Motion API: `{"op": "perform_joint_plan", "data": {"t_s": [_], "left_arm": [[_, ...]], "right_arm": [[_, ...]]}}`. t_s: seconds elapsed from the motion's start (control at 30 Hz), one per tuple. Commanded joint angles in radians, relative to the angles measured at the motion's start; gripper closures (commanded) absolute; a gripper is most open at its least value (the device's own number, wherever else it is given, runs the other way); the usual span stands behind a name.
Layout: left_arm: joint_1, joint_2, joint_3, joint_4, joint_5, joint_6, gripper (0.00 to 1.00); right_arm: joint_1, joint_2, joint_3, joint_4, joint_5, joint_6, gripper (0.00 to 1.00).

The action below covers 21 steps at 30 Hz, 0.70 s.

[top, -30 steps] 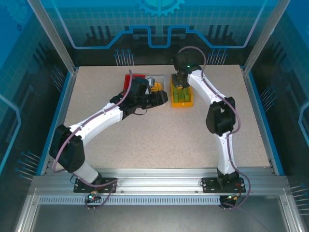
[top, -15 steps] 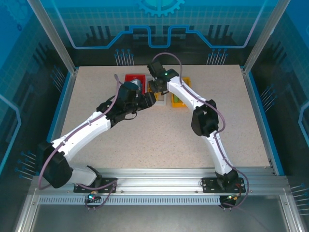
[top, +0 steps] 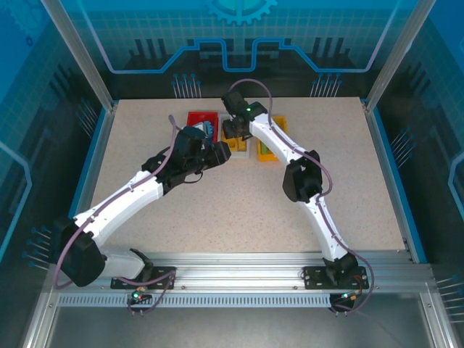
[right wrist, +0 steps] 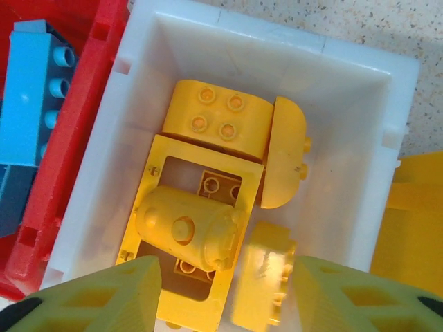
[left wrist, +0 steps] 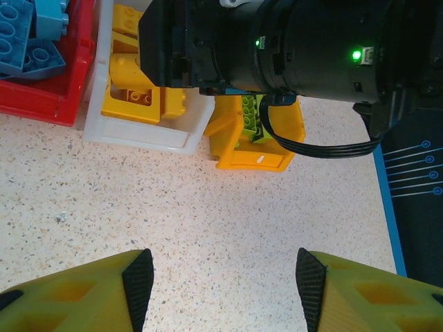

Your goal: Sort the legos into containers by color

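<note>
My right gripper (right wrist: 225,290) hangs open over the white bin (right wrist: 277,48), at the back centre of the table (top: 233,134). Several yellow legos (right wrist: 214,117) lie in that bin, and a small blurred yellow brick (right wrist: 263,283) lies with them, below the open fingers. The red bin (left wrist: 48,104) to the left holds blue legos (left wrist: 21,41). The yellow bin (left wrist: 249,159) to the right holds green legos (left wrist: 250,117). My left gripper (left wrist: 221,283) is open and holds nothing, well above bare table just in front of the bins (top: 223,151).
The three bins stand side by side near the back of the table (top: 239,217). The right arm's black wrist (left wrist: 311,48) reaches over the white and yellow bins. A blue rail (top: 391,174) edges the table on the right.
The right gripper swung left from over the yellow bin to over the white bin, where its jaws stand open. The left arm drew back a little to the left.
</note>
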State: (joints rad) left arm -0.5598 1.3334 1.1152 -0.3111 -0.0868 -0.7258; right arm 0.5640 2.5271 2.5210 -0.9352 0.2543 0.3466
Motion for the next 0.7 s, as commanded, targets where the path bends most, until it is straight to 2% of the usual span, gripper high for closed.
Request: {"op": "perform_joint_plan", "data": {"t_s": [0.0, 0.1, 0.3, 0.47, 0.53, 0.57, 0.6, 0.63, 0.67], "left_arm": [[0.015, -0.044, 0.008, -0.039, -0.022, 0.027, 0.40], [0.044, -0.076, 0.017, -0.076, -0.012, 0.034, 0.39], [0.196, -0.177, -0.003, -0.196, 0.076, 0.049, 0.39], [0.341, -0.281, -0.052, -0.285, 0.148, 0.087, 0.37], [0.405, -0.322, -0.079, -0.320, 0.163, 0.102, 0.32], [0.439, -0.337, -0.095, -0.331, 0.177, 0.104, 0.29], [0.478, -0.353, -0.113, -0.338, 0.192, 0.102, 0.22], [0.514, -0.372, -0.135, -0.338, 0.205, 0.103, 0.01], [0.537, -0.390, -0.157, -0.329, 0.211, 0.108, 0.01]], "right_arm": [[0.020, -0.137, -0.001, -0.001, 0.024, -0.018, 0.46], [0.023, -0.272, -0.112, 0.042, 0.058, -0.017, 0.46], [-0.003, -0.748, -0.768, 0.344, 0.077, -0.016, 0.43], [-0.068, -1.157, -1.255, 0.487, 0.004, -0.022, 0.28], [-0.103, -1.322, -1.411, 0.492, 0.008, -0.016, 0.00], [-0.124, -1.403, -1.477, 0.479, 0.027, -0.005, 0.00], [-0.147, -1.468, -1.519, 0.463, 0.045, 0.003, 0.00], [-0.168, -1.538, -1.565, 0.446, 0.067, 0.001, 0.00], [-0.174, -1.605, -1.601, 0.435, 0.120, -0.002, 0.00]]}}
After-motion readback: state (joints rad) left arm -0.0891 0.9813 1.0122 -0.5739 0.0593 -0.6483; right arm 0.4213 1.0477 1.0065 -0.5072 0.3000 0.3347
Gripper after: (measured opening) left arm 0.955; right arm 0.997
